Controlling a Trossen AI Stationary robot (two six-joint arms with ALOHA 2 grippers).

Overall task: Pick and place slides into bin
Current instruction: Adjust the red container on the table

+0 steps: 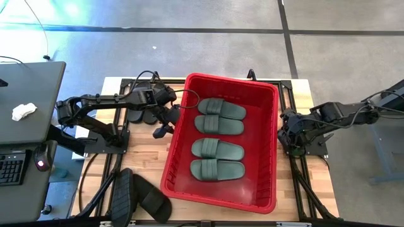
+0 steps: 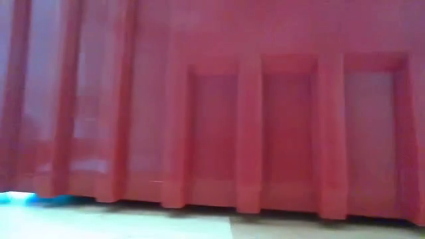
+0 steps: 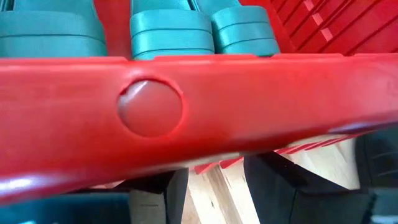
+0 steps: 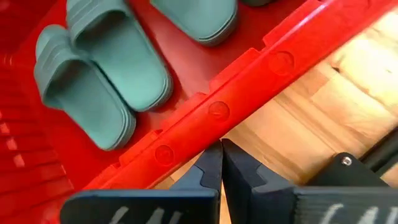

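Note:
The red bin [image 1: 265, 142] stands mid-table and fills the low view [image 2: 212, 99]. Several dark green slides [image 1: 218, 149] lie flat on its floor; they also show in the left wrist view [image 3: 171, 31] and the right wrist view [image 4: 106, 81]. Black slides lie under my left arm [image 1: 142, 115], and two more lie at the table's near left [image 1: 136, 195]. My left gripper [image 1: 165, 123] [image 3: 214, 183] is open and empty, just outside the bin's left rim [image 3: 149, 106]. My right gripper [image 1: 282, 135] [image 4: 221, 158] is shut and empty beside the bin's right rim [image 4: 249, 81].
A grey desk [image 1: 31, 101] with a keyboard and a white rag stands left of the table. Black frame rails [image 1: 104, 189] run along the table's left and right sides. Bare wood [image 1: 142, 154] shows between the bin and the near-left black slides.

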